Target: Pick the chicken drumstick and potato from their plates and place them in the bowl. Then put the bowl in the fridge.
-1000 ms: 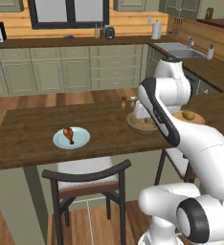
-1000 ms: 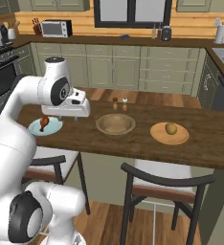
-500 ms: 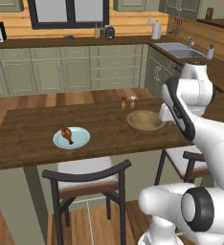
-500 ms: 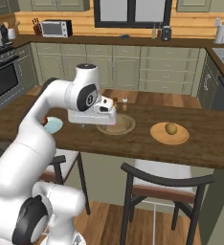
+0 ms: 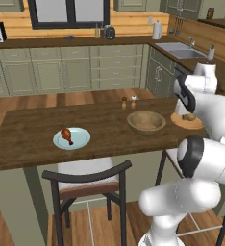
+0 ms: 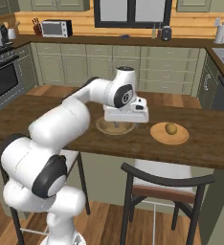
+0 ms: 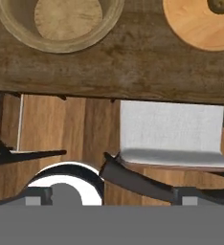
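- While the arm reaches over the wooden counter (image 5: 32, 139), the gripper (image 6: 119, 123) hangs well above it, short of the bowl (fingers too small to read, so I cannot tell if they are apart or together).
- The potato (image 6: 171, 128) sits on the orange plate (image 6: 159, 138), just beside the hand on the side away from the bowl, not touched.
- Hand view: the bowl is at top left, the orange plate and potato at top right, and the counter edge runs below them.
- The chicken drumstick (image 5: 66, 135) lies on the blue plate (image 5: 83, 140), well apart from the hand, beyond the bowl.
- The bowl holds nothing.
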